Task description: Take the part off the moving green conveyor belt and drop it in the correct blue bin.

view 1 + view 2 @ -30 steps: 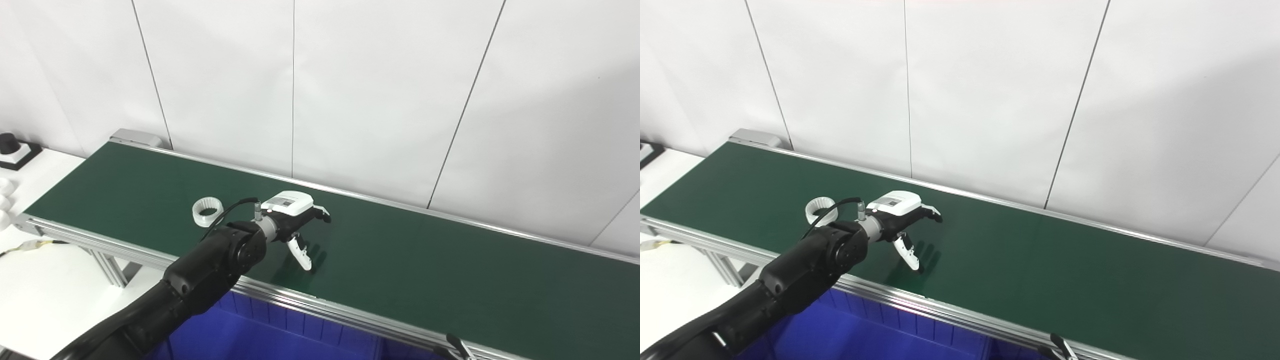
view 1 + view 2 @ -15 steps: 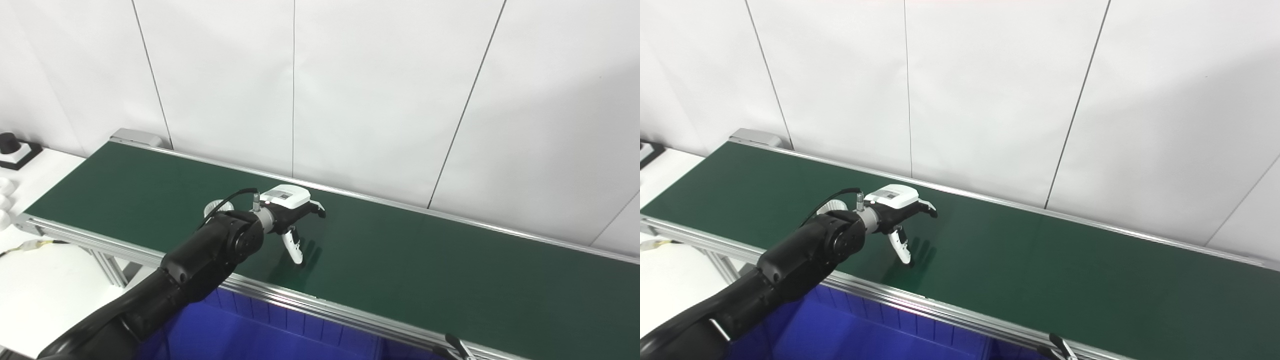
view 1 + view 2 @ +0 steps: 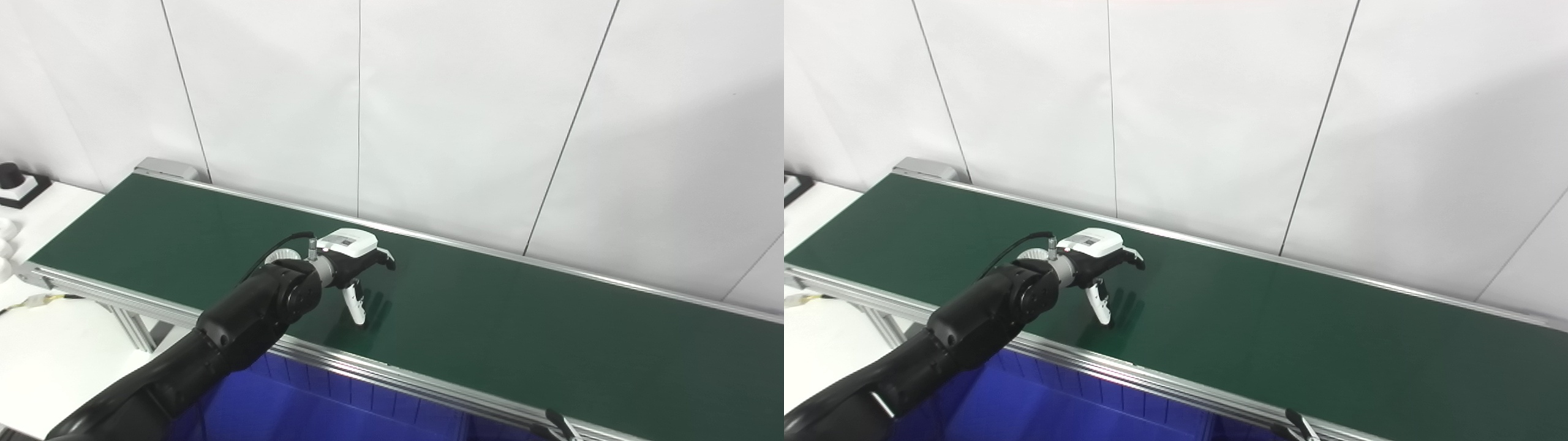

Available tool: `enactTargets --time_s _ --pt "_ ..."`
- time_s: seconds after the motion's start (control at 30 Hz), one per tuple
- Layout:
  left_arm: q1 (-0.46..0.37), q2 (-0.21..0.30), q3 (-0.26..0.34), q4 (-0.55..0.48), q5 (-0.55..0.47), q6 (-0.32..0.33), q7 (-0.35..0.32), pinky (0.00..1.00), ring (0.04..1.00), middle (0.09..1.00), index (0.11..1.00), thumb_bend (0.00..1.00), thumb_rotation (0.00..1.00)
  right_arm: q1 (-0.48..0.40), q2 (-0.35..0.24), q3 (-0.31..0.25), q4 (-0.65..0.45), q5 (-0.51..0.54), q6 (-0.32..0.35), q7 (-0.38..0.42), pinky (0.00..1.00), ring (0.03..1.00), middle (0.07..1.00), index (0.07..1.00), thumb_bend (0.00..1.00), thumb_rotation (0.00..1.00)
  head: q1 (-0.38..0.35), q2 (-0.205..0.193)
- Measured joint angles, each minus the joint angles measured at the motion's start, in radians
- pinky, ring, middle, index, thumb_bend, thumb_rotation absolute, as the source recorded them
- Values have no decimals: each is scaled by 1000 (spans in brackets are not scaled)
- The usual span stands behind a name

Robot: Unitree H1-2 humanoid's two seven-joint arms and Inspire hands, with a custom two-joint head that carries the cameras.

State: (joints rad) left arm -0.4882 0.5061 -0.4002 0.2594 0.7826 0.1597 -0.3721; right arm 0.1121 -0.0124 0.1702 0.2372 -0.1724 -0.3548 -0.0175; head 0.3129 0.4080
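A white toothed ring part (image 3: 278,256) lies on the green conveyor belt (image 3: 520,331), mostly hidden behind my left wrist; a sliver also shows in the right eye view (image 3: 1032,254). My left hand (image 3: 355,269) reaches over the middle of the belt just right of the ring. It is open and holds nothing, with fingers stretched forward and the thumb (image 3: 354,304) pointing down at the belt. A blue bin (image 3: 318,410) sits below the belt's near rail. Only the fingers of my right hand are in view.
The belt's near aluminium rail (image 3: 398,376) runs between the bin and the belt. A white wall stands close behind the belt. A white table at the left holds a black knobbed device (image 3: 13,182). The fingers of my right hand show at the bottom right.
The ring has travelled right along the belt and slipped behind my left wrist. My left hand has drifted slightly left and back, staying open.
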Motion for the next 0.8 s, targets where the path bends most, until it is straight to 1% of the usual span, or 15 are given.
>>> enactTargets --time_s 0.17,0.6,0.8 --pt "0 0 0 2 0 0 2 745 839 866 819 897 119 0 -3 0 0 0 -16 0 626 715 770 866 336 750 0 3" --pt "0 0 0 10 0 -2 4 758 840 863 824 902 113 1 -3 -1 0 2 -16 2 621 711 768 869 325 727 0 6" --pt "0 0 -6 35 14 -3 4 767 848 869 830 890 118 1 -7 -1 0 3 -16 6 624 714 769 870 330 745 0 6"
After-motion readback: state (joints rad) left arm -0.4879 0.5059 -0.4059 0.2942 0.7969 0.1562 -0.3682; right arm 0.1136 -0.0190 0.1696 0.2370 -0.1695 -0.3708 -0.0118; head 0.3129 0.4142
